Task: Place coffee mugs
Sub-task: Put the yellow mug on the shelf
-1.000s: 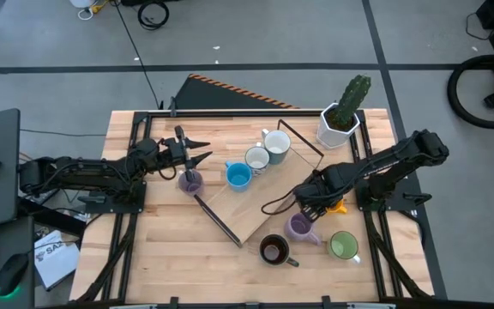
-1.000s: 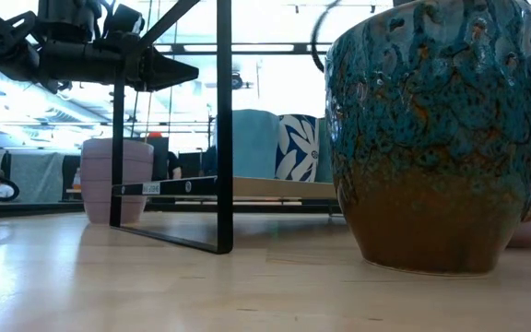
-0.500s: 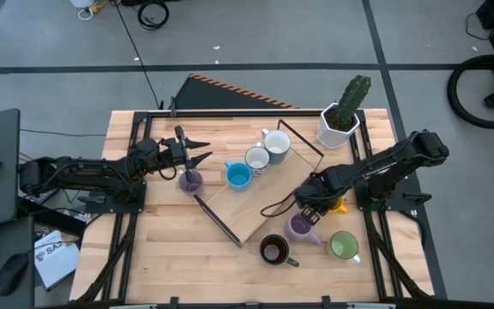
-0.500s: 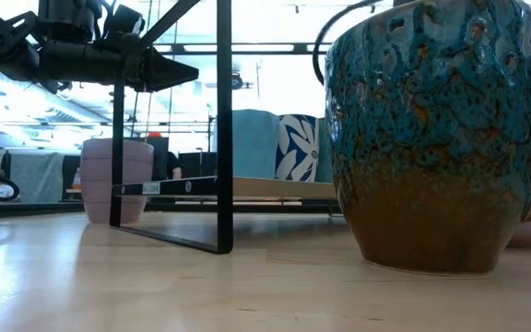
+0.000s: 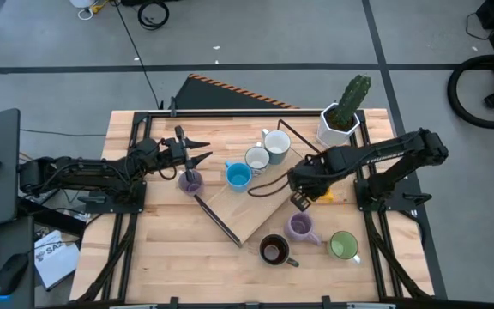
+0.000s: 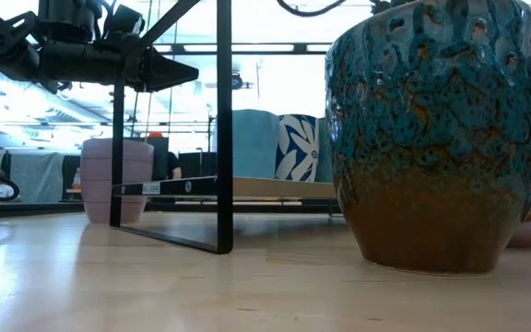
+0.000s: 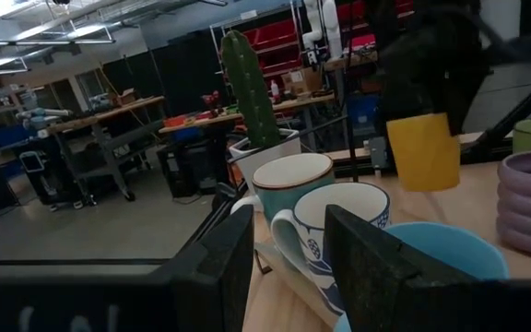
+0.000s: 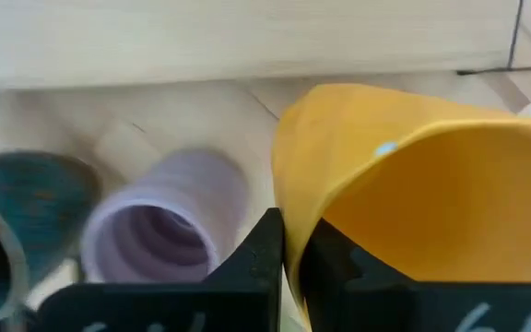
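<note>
The wooden desk (image 5: 161, 257) carries a pale slanted board (image 5: 260, 206) inside a thin black wire frame (image 5: 217, 219) at its middle. At the far right corner stands a white faceted pot with a green cactus (image 5: 341, 120).

The right arm reaches in from the right side, its right pincer (image 5: 303, 196) over the board's right edge, closed on the orange mug (image 8: 413, 194); the right wrist view shows one dark finger inside the rim and the mug wall pinched against it. In the left wrist view this mug (image 7: 422, 152) hangs above the wood, clear of it.

The left arm lies along the left side of the desk, its left pincer (image 5: 197, 156) partly open and empty, just beside and above a lavender mug (image 5: 190, 181) on the desk.

On the far part of the board, three mugs stand in a close row: a blue mug (image 5: 238, 176), a patterned white mug (image 5: 256, 159) and a pale mug (image 5: 276, 144), farthest.

Near the front right, off the board, a second lavender mug (image 5: 299, 227) sits between the dark brown mug (image 5: 274, 250) to its left and the green mug (image 5: 344, 246) to its right. In the low view the brown mug (image 6: 431, 138) fills the right side, glazed mottled teal over brown.
</note>
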Action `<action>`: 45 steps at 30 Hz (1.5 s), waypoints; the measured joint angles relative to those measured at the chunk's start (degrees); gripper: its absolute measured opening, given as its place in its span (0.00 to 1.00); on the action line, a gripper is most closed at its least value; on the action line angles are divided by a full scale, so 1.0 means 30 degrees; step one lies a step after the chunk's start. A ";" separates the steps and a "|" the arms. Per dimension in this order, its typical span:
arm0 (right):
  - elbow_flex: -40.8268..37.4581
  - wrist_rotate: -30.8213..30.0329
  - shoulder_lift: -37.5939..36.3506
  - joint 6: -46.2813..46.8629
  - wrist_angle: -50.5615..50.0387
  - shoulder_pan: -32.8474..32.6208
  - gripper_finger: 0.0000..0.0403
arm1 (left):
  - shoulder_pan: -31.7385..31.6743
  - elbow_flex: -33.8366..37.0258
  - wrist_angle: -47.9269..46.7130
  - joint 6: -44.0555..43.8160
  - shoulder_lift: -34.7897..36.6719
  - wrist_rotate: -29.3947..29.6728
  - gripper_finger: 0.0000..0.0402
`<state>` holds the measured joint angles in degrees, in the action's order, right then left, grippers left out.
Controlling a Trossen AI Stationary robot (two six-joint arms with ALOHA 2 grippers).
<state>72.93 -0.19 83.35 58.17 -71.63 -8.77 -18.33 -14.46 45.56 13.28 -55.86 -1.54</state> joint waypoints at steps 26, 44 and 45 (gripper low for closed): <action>0.7153 -0.1478 0.7198 -0.7810 -0.3947 0.4681 0.08 | 0.0004 0.0000 -0.0459 0.0284 0.0000 0.0000 0.35; 0.6287 -0.0676 0.7191 -0.7560 -0.3287 0.5738 0.09 | 0.0007 0.0000 -0.0472 0.0291 0.0000 0.0000 0.35; 0.6262 -0.0768 0.7191 -0.7592 -0.3191 0.5738 0.09 | 0.0007 0.0000 -0.0471 0.0291 0.0000 0.0000 0.35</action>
<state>91.72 -2.49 104.92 35.39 -81.20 8.45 -18.31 -14.46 44.15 14.15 -55.86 -1.54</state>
